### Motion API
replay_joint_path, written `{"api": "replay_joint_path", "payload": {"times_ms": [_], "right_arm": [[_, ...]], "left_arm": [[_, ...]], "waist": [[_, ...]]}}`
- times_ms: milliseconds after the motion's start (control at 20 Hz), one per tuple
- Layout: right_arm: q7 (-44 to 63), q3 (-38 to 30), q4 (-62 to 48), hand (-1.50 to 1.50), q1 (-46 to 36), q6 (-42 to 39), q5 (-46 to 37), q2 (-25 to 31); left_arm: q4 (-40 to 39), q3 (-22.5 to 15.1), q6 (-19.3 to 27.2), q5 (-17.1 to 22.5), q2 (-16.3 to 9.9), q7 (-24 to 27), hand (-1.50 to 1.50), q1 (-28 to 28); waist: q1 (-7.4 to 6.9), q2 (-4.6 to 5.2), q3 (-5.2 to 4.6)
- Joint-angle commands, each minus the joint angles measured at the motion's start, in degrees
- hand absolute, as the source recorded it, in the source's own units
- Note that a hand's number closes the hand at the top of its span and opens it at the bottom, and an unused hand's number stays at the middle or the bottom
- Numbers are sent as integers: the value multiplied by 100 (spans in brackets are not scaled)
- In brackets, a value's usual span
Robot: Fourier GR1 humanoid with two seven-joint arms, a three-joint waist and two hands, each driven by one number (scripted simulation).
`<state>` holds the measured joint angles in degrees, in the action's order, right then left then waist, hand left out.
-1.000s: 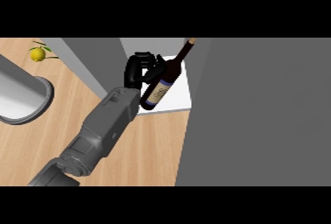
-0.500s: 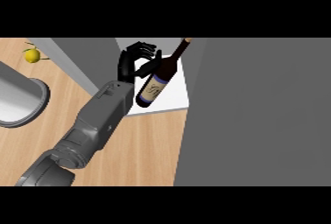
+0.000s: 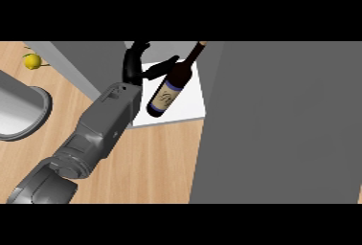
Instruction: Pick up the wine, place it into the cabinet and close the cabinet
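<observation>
The dark wine bottle (image 3: pixel 168 91), with a cream label and blue bands, stands on the white floor (image 3: pixel 189 109) of the open cabinet, its neck pointing up and to the right. My left hand (image 3: pixel 133 67) is inside the cabinet just left of the bottle and is open, its fingers stretched upward. Its thumb reaches toward the bottle's shoulder, and I cannot tell whether it touches. The cabinet's big grey door (image 3: pixel 283 119) stands open and fills the right of the view. My right hand does not show.
The cabinet's grey left wall (image 3: pixel 88 62) runs beside my forearm. A yellow lemon (image 3: pixel 32 61) lies on the wooden counter at the far left. A round grey vessel (image 3: pixel 17 115) sits below it at the left edge.
The left hand's fingers were curled beside the bottle and have now straightened and opened. The hand has moved a little deeper into the cabinet. The bottle stays in place.
</observation>
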<state>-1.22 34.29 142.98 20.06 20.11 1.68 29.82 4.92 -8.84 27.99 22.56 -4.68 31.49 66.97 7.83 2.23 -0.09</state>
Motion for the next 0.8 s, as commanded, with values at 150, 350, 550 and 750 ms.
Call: {"api": "replay_joint_path", "payload": {"times_ms": [150,350,550,750], "right_arm": [[382,16,949,-150,314,-73,326,166],[272,25,685,-150,207,-104,248,97],[296,-163,790,-150,427,-65,420,157],[554,-424,1182,-150,466,-57,532,290]], "left_arm": [[129,144,-720,104,17,235,-150,30],[297,428,-1139,362,41,290,150,229],[450,559,-1593,482,211,362,150,375],[473,570,-1808,477,454,457,-150,347]], "waist": [[-54,-22,-11],[-106,-15,-10],[-191,-72,1],[-325,-118,2]]}}
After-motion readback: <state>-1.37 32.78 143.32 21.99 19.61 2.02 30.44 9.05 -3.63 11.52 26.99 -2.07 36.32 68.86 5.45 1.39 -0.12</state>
